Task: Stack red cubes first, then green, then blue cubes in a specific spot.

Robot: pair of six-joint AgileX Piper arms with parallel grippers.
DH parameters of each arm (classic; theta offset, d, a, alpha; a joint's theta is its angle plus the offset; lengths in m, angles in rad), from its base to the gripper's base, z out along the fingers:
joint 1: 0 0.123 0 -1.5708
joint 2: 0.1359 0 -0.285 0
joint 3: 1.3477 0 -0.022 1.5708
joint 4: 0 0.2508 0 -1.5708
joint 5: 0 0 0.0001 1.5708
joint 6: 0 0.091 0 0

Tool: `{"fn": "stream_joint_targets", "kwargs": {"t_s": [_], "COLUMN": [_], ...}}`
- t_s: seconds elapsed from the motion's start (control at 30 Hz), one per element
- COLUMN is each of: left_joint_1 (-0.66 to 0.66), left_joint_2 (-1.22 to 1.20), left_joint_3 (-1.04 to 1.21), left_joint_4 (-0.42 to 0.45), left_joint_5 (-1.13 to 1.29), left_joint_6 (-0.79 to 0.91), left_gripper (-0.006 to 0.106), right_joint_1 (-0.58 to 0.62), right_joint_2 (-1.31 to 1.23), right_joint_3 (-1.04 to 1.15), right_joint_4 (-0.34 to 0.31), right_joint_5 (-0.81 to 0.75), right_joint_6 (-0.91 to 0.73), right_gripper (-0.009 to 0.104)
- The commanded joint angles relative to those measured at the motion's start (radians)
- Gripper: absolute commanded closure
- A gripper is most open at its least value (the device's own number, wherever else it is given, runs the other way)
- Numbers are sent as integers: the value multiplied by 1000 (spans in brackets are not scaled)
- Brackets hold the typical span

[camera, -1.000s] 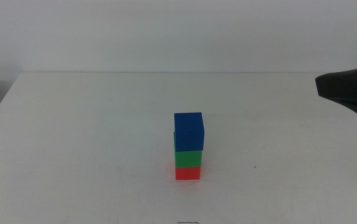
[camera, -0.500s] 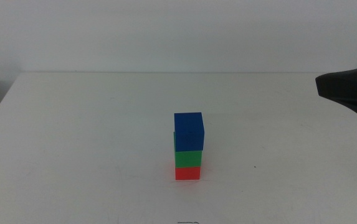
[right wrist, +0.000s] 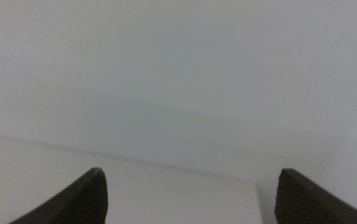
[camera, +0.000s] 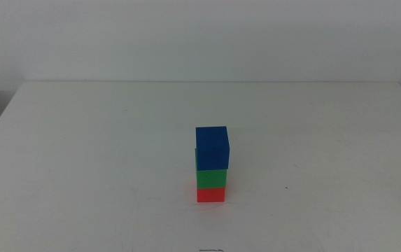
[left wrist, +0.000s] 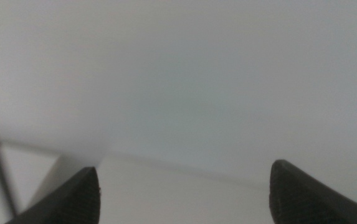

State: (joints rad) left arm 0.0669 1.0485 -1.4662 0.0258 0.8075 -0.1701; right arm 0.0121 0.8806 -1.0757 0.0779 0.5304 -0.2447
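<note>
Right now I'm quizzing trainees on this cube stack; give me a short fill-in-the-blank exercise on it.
1. The top cube is ____.
2. The green cube rests on the ____ cube.
3. The left pincer and right pincer both stand ____ and hold nothing.
4. In the middle view, the number of arms showing is ____.

Missing words: blue; red; open; zero

The white table (camera: 81, 161) bears only the red cube (camera: 211, 194), bottom of a three-cube stack.

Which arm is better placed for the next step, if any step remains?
Neither. The blue cube sits on the green cube, which sits on the red cube. Left tool and right tool are open, holding nothing.
</note>
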Motion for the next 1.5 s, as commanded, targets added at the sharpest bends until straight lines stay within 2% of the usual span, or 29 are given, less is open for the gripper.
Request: {"fn": "stream_joint_targets", "kwargs": {"t_s": [0.0,0.13,0.23,0.37,0.57,0.77,1.0,1.17,1.33,1.47], "left_joint_1": [5,5,5,5,-28,-89,-104,-104,-104,-104], "left_joint_2": [-74,-188,-270,-400,-598,-746,-890,-1013,-1084,-1083], "left_joint_3": [111,352,524,713,948,1118,1268,1362,1431,1471], "left_joint_4": [-63,-52,-8,66,78,89,94,93,93,93], "left_joint_5": [-272,-505,-600,-625,-630,-632,-672,-721,-722,-721], "left_joint_6": [-6,-6,-6,-6,-6,-6,-6,-6,-6,-6], "left_gripper": [8,8,8,8,8,8,8,8,8,8], "right_joint_1": [-33,-32,-32,-32,-32,-32,-32,-32,-33,-33], "right_joint_2": [-50,-157,-252,-393,-622,-791,-888,-912,-912,-912], "right_joint_3": [-5,96,222,391,639,823,971,1058,1087,1087], "right_joint_4": [-6,-6,-6,-6,-6,-20,-72,-51,8,11], "right_joint_5": [-124,-202,-243,-264,-264,-266,-323,-390,-415,-428], "right_joint_6": [-13,-13,-13,-13,-13,-13,-13,-13,-13,-13], "right_gripper": [10,10,10,10,10,10,10,10,10,10]}}
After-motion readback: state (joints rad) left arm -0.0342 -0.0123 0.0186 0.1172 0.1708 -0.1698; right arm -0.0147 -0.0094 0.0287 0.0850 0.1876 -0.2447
